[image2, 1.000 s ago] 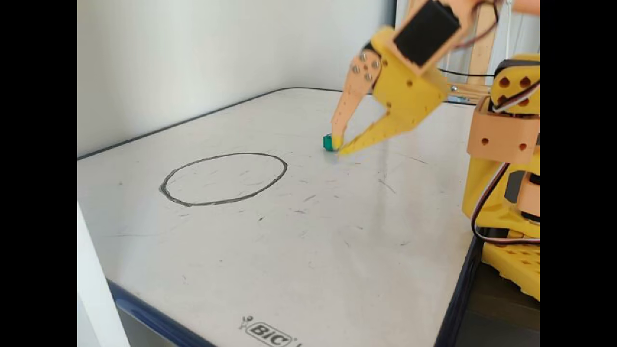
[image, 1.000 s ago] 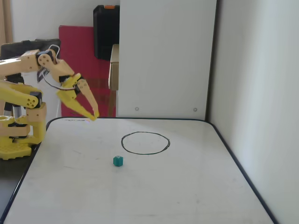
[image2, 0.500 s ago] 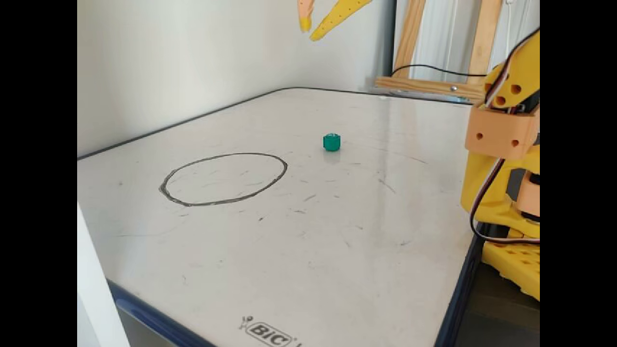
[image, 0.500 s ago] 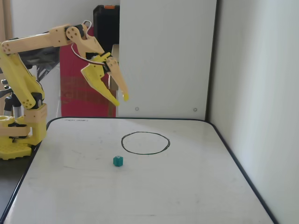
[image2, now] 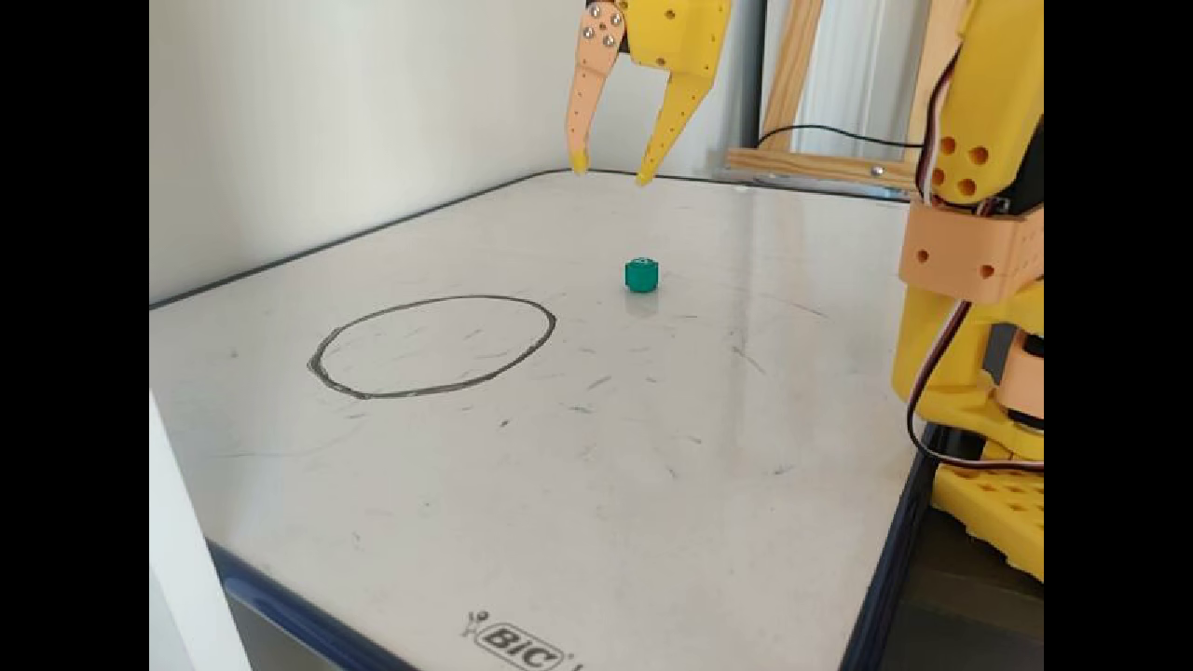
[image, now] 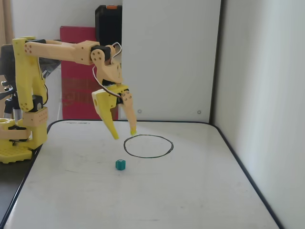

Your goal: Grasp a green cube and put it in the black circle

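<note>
- In a fixed view facing the board's far edge, the gripper (image: 124,134) hung in the air with its two fingers apart and nothing between them, tips pointing down. The arm's base sat off the board's (image: 190,200) left edge.
- In that same view the green cube (image: 120,164) lay on the board, below the fingertips and clear of them, nearer the left edge than the right. It sat just outside the black circle (image: 148,145), on the circle's near-left side, close to the line but not touching it.
- In the other fixed view, taken from a near corner of the board (image2: 559,522), the gripper (image2: 610,174) entered from the top edge, fingers spread, well above the surface. The cube (image2: 641,275) rested towards the far edge with the circle (image2: 432,346) beside it to the left, a clear gap between them.
- Judging by its size and plain faces, the cube was probably light and stiff, likely hard plastic, and could easily skid on the smooth board or pop out of a lopsided pinch.
- The best hold would be across two opposite flat sides, with the fingertips lowered on either side of it almost to the board, then closed squarely at mid-height.
</note>
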Tool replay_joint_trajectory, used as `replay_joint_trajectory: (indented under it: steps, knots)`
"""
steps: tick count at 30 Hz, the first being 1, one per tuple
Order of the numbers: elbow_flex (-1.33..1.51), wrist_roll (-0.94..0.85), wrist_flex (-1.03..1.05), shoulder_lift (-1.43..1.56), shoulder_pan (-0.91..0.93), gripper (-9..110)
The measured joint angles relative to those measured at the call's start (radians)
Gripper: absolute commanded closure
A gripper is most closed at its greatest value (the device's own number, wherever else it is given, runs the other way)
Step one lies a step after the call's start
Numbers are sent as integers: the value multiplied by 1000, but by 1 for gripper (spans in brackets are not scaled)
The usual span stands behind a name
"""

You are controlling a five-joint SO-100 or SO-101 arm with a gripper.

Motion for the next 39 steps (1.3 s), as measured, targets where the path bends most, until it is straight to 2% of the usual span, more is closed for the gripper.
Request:
replay_joint_trajectory:
  steps: [14,39]
  knots:
    - [21,-46,9,-110,43,85]
    - [86,-41,-167,-196,26,85]
